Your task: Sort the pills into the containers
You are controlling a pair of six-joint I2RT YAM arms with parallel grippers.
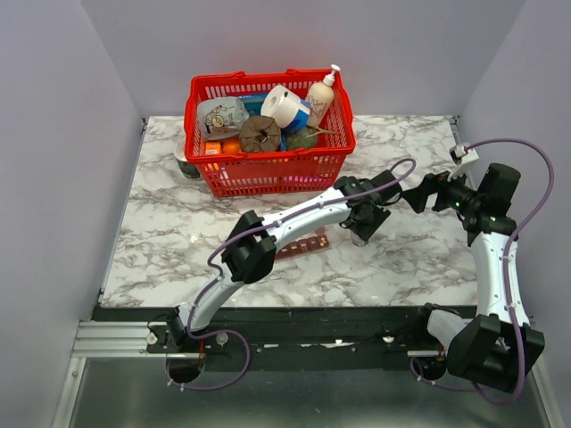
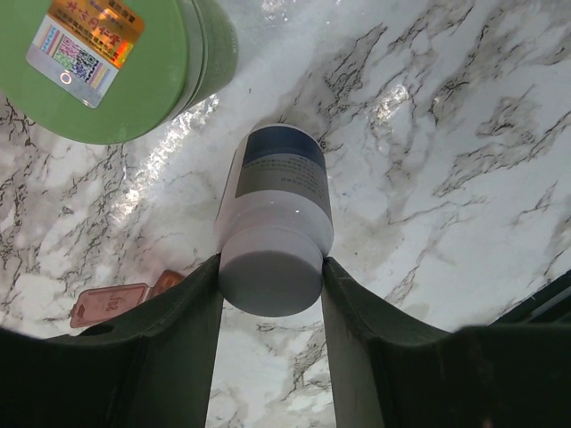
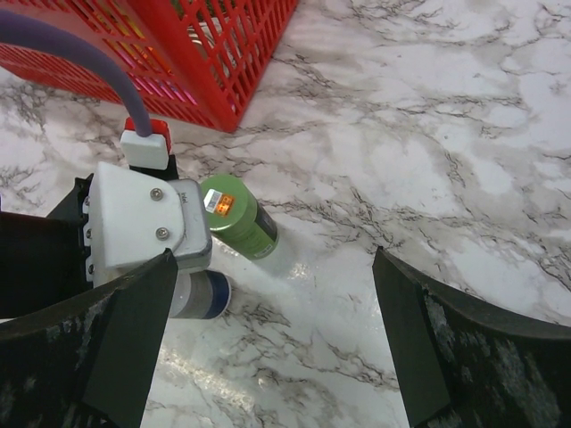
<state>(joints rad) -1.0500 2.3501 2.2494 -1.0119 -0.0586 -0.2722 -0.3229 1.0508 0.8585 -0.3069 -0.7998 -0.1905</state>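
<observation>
A white pill bottle with a blue label [image 2: 277, 192] stands on the marble. My left gripper [image 2: 270, 267] is half open around its white cap, one finger on each side. A green-capped bottle [image 2: 107, 62] stands close beside it. It also shows in the right wrist view [image 3: 239, 218], next to the white bottle [image 3: 203, 294]. The dark-red strip of containers [image 1: 302, 245] lies near my left forearm, and one end shows in the left wrist view [image 2: 111, 305]. My right gripper [image 3: 272, 259] is open and empty, just right of the bottles. No loose pills are visible.
A big red mesh basket [image 1: 268, 169] full of groceries stands at the back of the table, its corner in the right wrist view [image 3: 205, 62]. My left gripper [image 1: 368, 218] and right gripper [image 1: 412, 192] are close together right of the table's centre.
</observation>
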